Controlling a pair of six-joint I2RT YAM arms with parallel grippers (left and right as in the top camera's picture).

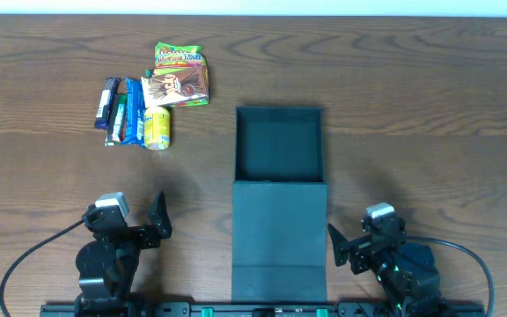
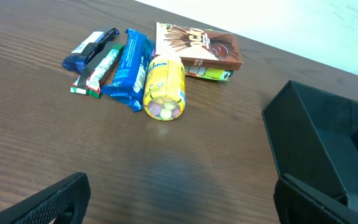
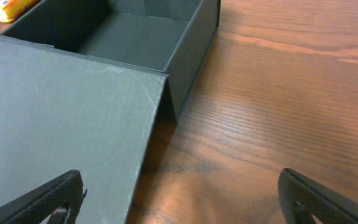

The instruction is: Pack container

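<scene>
Currently the brown wooden counter (image 1: 429,88) carries the dark teal-green square cardboard container (image 1: 280,145) at centre, lid (image 1: 279,238) flapped open, between my left tool (image 2: 179,196) and right tool (image 3: 182,193), both spread wide and empty, colourful snack packs (image 1: 157,92) far-left.

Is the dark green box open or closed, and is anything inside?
Open and empty. The container shows a bare floor, and its flap lid lies swung fully back.

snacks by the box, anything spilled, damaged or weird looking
Nothing spilled or damaged. The yellow candy tube lies on its side against the blue wrapper, sweets inside. The container sits open and empty.
</scene>
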